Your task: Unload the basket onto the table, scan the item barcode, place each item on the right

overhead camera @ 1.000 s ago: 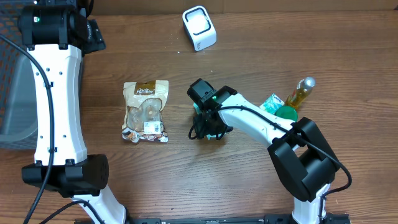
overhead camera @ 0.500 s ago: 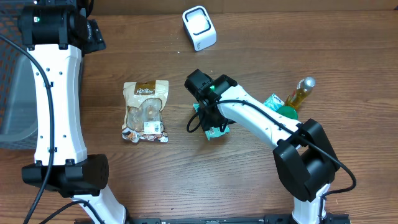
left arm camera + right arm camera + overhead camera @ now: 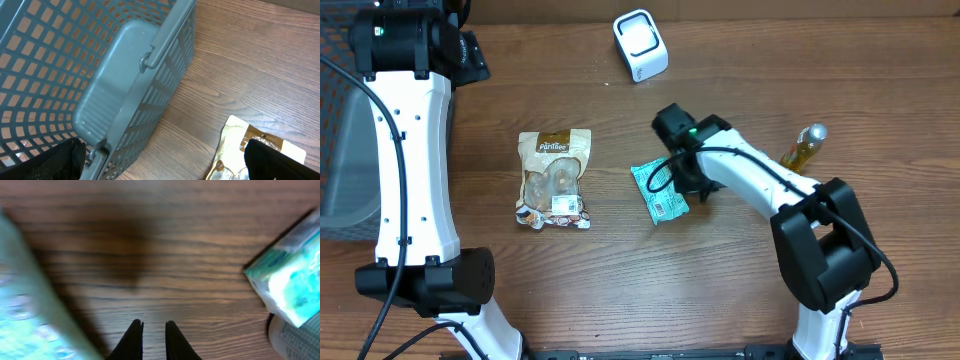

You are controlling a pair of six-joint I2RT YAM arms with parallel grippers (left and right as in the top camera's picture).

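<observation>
Packet (image 3: 659,194) just beside the right end effector (image 3: 697,186), at its eight o'clock.
It lies flat on the surface (image 3: 750,60), long axis eleven-to-five. The nearer right end effector is pressed almost together, empty; the left end effector (image 3: 165,165) hangs spread by the basket (image 3: 100,75).

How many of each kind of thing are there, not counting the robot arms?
Snack bag: 1
Green packs: 2
Bottle: 1
Scanner: 1
Basket: 1
Grey mesh object: 1
Total: 7
</observation>
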